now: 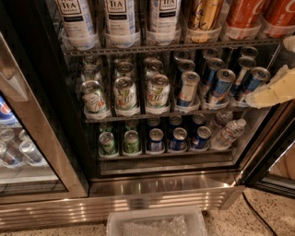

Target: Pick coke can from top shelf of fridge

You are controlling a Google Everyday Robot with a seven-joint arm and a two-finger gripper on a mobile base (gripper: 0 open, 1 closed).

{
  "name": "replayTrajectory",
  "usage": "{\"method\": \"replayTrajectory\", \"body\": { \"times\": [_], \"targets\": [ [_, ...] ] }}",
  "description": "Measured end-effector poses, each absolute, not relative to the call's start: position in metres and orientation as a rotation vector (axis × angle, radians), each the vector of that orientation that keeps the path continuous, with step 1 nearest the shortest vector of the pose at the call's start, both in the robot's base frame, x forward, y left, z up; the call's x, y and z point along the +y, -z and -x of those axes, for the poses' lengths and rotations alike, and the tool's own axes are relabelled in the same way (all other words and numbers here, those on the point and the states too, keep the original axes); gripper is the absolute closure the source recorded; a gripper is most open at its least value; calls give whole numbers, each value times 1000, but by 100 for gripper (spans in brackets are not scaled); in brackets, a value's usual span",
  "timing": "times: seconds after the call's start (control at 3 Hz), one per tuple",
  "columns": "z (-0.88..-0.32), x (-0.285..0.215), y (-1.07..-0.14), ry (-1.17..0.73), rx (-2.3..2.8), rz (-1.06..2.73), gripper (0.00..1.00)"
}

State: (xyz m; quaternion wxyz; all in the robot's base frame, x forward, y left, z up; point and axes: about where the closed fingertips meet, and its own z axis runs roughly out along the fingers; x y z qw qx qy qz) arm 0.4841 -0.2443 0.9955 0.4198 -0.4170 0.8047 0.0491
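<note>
The gripper [266, 94] juts in from the right, beside the blue-and-silver cans [221, 85].

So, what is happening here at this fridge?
A robot is at the open fridge, meant to take a coke can from the top shelf. Its pale hand is at the right edge, beside the blue-and-silver cans one rack lower. It has not reached the coke can yet.

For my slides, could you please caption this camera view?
Gripper at the fridge's right edge, below a coke can on the top shelf.
</note>
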Motion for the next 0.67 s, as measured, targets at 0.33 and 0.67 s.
{"method": "replayTrajectory", "body": {
  "times": [0.33,0.67],
  "targets": [
    [-492,-248,-1004,-145,1929,966,0],
    [-493,-243,-1017,-175,1894,926,0]
  ]
}}
